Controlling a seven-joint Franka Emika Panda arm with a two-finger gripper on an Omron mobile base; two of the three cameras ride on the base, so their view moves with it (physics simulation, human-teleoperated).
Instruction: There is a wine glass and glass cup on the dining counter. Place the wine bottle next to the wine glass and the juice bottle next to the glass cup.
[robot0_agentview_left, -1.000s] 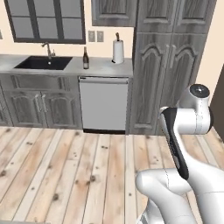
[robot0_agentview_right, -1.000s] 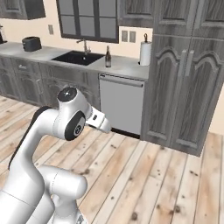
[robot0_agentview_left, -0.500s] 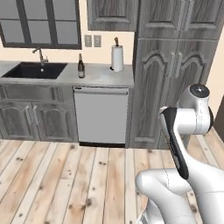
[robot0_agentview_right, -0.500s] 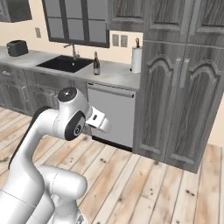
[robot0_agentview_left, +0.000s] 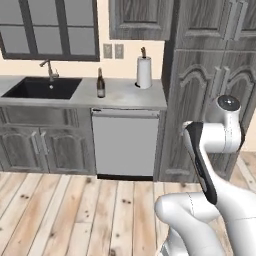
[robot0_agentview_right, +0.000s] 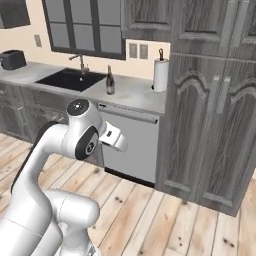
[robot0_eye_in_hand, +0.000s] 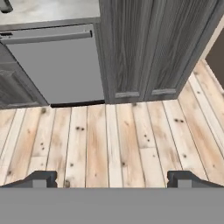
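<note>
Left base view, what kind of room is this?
A home kitchen: a black sink set in a marble counter, a dishwasher underneath, a paper towel roll and grey cabinets.

You see the wine bottle (robot0_agentview_left: 100, 83) upright on the counter (robot0_agentview_left: 125, 96) between sink (robot0_agentview_left: 43, 87) and paper-towel roll (robot0_agentview_left: 144, 71).

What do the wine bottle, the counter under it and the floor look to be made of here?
Wine bottle: dark glass by its look, glossy, with a pale label; too small to be sure. Counter: pale grey stone-look top, smooth and matte, though it could be laminate. Floor: light wooden planks, with visible knots, grain and seams between boards.
</note>
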